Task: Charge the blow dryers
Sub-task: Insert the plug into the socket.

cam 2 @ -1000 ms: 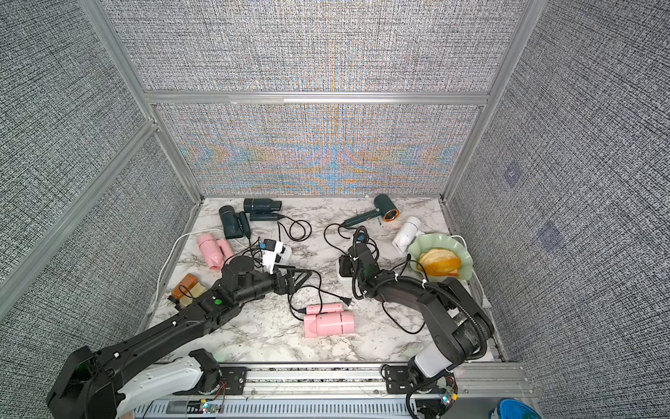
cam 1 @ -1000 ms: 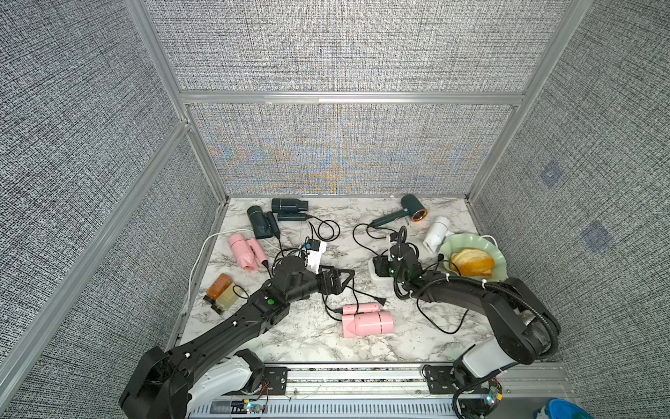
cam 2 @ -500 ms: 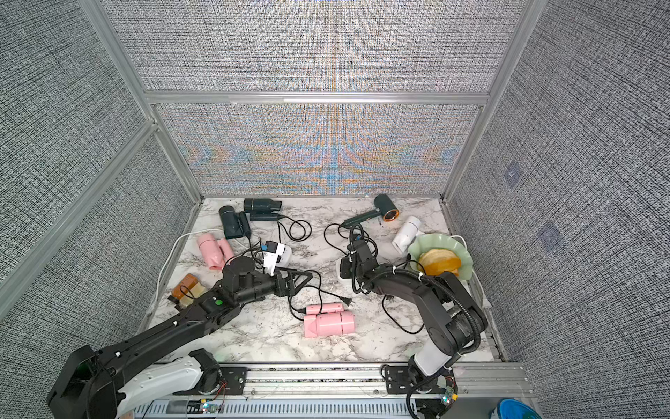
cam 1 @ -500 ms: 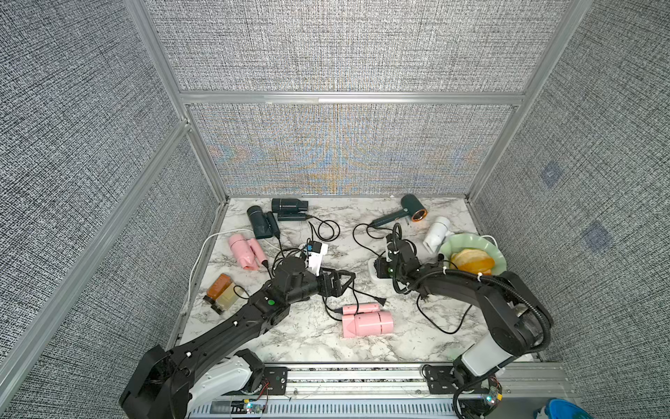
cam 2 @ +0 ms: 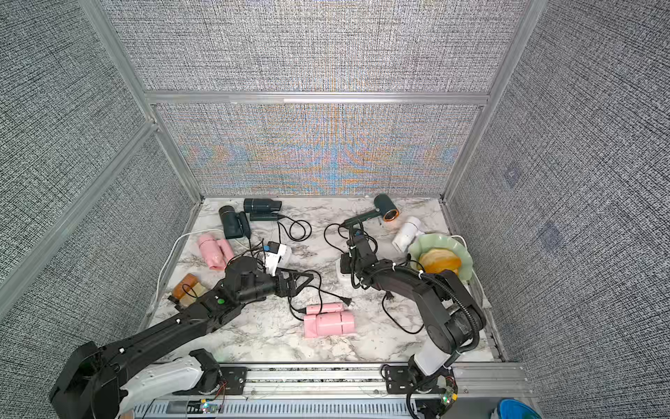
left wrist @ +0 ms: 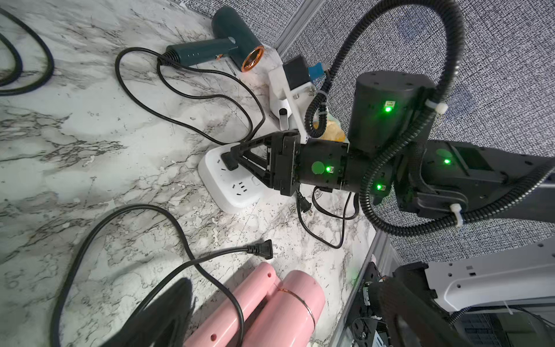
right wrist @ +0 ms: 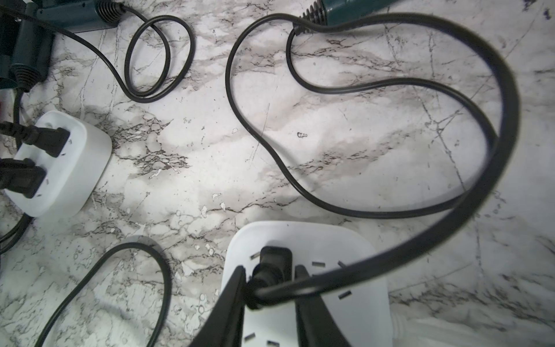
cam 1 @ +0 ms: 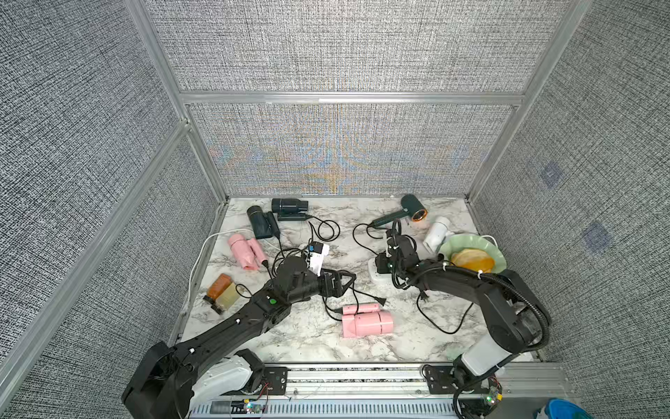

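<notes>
Squeezes the right gripper (right wrist: 270,269) tighter than a moment ago onto the plug (right wrist: 274,257) in the strip (right wrist: 345,249), maybe fully in, hooking up the green dryer (cam 1: 409,205) by the back wall (cam 1: 344,152); holds the left gripper (cam 1: 346,285) wide apart.

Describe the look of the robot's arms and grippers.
Left arm and right arm: black, white base segments. Corrugated black conduit with white zip ties runs along the right arm. Left gripper and right gripper: black, triangular, open-framed.

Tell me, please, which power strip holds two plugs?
The far strip, away from the right gripper; the near strip under its jaws holds just one plug.
</notes>
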You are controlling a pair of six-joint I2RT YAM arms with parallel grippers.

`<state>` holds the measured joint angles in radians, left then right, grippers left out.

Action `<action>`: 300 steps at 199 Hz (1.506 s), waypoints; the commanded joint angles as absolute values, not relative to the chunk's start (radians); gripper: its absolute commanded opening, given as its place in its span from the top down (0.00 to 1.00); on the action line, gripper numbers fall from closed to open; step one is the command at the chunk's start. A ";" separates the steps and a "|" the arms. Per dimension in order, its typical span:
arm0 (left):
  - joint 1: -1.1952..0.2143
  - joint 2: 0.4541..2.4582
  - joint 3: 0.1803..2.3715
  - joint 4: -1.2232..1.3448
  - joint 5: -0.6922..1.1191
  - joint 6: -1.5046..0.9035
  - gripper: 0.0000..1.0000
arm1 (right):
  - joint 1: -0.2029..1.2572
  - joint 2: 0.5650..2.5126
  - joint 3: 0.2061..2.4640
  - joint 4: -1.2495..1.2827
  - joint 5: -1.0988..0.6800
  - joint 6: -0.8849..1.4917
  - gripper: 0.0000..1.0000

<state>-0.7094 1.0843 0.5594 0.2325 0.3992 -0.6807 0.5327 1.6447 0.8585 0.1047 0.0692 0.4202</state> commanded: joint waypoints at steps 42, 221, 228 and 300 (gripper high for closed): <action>-0.710 1.088 0.563 0.245 0.411 -0.665 0.01 | 0.531 1.679 0.860 0.101 0.069 0.428 0.84; -0.712 1.091 0.541 0.248 0.396 -0.688 0.01 | 0.565 1.780 0.935 -0.030 0.072 0.568 0.93; -0.712 1.090 0.542 0.246 0.388 -0.691 0.01 | 0.575 1.786 0.974 -0.050 0.088 0.579 0.93; -0.712 1.060 0.524 0.225 0.363 -0.709 0.01 | 0.642 1.893 1.177 -0.165 0.191 0.692 0.93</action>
